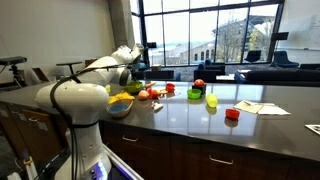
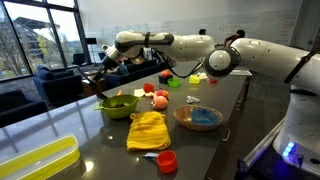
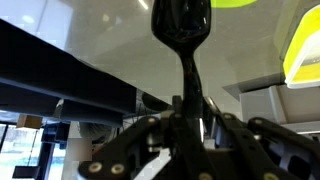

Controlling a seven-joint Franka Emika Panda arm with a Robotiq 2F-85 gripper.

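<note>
Black spoon [image 3: 181, 30], handle between the jaws

Arm is a glossy white seven-joint robot arm [image 2: 250, 55]: fat rounded shells, dark seams at each joint, same look in both exterior views. Its white column base [image 2: 290, 150] at the near right shows a blue glowing light. Wrist end carries a black two-finger metal gripper [image 3: 190, 115], matte linkage bars crossing in pairs, round pivot pins showing in the wrist view.
</note>
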